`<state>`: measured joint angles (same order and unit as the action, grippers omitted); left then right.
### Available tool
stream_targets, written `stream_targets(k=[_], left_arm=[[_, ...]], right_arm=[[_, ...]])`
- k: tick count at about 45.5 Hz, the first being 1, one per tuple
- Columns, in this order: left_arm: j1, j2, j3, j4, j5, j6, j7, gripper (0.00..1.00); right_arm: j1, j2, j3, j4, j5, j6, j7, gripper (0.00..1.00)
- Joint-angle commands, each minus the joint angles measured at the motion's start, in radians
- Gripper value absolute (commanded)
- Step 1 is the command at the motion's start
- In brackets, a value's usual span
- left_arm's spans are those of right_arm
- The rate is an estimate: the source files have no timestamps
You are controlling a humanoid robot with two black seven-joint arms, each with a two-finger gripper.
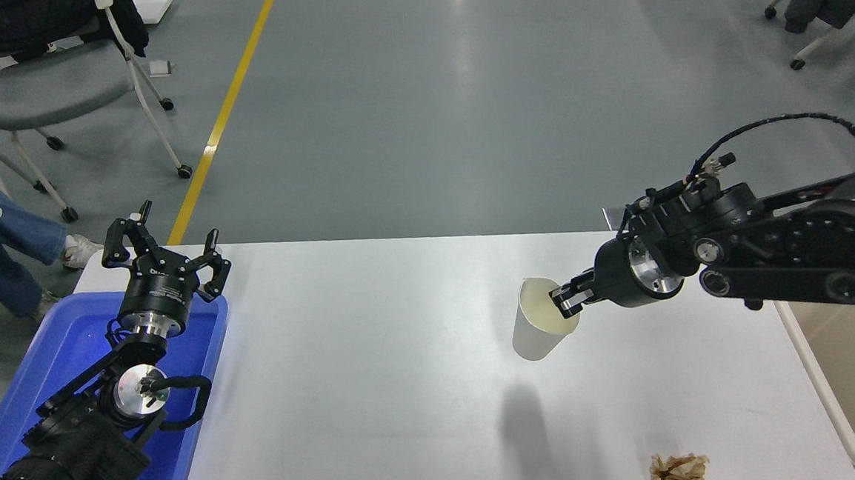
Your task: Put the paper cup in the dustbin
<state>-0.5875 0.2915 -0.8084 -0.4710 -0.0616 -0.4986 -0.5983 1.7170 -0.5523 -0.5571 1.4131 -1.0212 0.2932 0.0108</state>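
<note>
Now your right claw is pinching the rim of the paper cup, holding it tilted and clear of the counter toward the right edge, short of the dustbin. Your left claw is sitting spread wide at the far-left corner.

The paper cup hangs above the worktop, right of its middle, tilted with its mouth toward the right gripper, which pinches its rim from the right. The dustbin stands off the worktop's right edge, beyond that arm. A crumpled paper wad lies on the near right part. A tray sits at the left edge, the left gripper above its far end.
</note>
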Motion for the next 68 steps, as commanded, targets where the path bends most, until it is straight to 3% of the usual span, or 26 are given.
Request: stream_targets(k=[1,13,35,53,68], left_arm=[[0.000,0.000,0.000,0.000,0.000,0.000,0.000,1.00],[0.000,0.000,0.000,0.000,0.000,0.000,0.000,1.00],[0.000,0.000,0.000,0.000,0.000,0.000,0.000,1.00],[0.000,0.000,0.000,0.000,0.000,0.000,0.000,1.00],[0.000,0.000,0.000,0.000,0.000,0.000,0.000,1.00]], right_arm=[[0.133,-0.066,0.036,0.043,0.012,0.116,0.003,0.00],[0.219,-0.083,0.054,0.063,0.027,0.167,0.003,0.00],[0.199,-0.195,0.032,0.058,0.004,0.167,0.003,0.00],[-0.022,-0.466,0.071,-0.052,-0.089,0.115,0.008,0.00],[-0.195,-0.676,0.235,-0.155,-0.076,0.053,0.020,0.00]])
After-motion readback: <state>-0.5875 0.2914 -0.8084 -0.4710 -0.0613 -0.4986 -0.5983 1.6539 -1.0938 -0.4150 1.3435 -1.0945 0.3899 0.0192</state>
